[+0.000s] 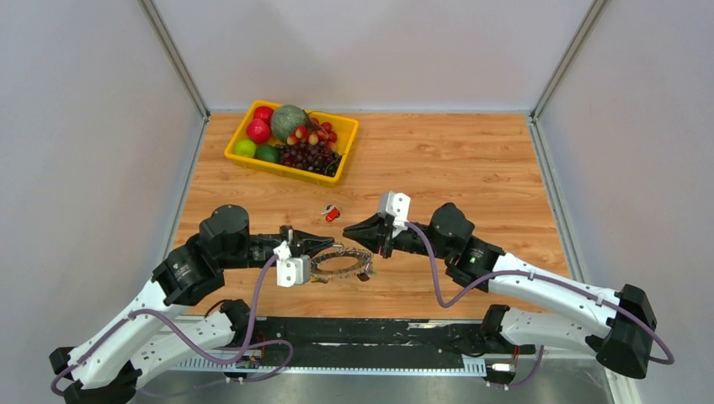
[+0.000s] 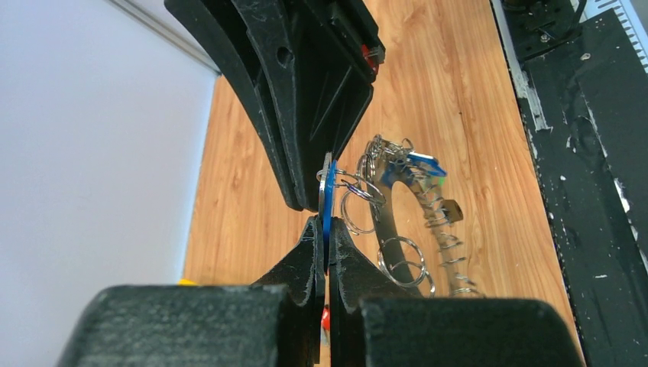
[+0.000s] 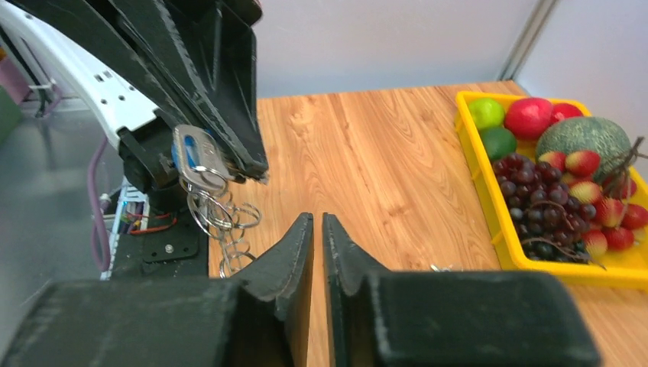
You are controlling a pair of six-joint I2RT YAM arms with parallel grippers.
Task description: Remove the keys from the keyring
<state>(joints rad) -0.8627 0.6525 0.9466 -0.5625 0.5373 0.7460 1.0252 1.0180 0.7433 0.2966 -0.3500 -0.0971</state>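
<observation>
My left gripper [image 1: 330, 245] is shut on a blue-headed key [image 2: 328, 200], held edge-on between its fingertips in the left wrist view [image 2: 326, 225]. Small split rings hang from that key and link it to the keyring [image 2: 439, 229], a floppy silvery coil hanging above the wood [image 1: 341, 263]. More keys cluster at the coil's far end [image 2: 416, 167]. My right gripper [image 1: 347, 228] is shut and empty, its tips [image 3: 317, 218] just short of the held key [image 3: 191, 157]. A red-headed key [image 1: 332, 214] lies loose on the table behind the grippers.
A yellow fruit tray [image 1: 278, 172] with grapes, apples, limes and a melon stands at the back left, and it also shows in the right wrist view [image 3: 565, 274]. Grey walls enclose the wooden table [image 1: 471, 168]. A black base rail [image 1: 379, 332] runs along the near edge.
</observation>
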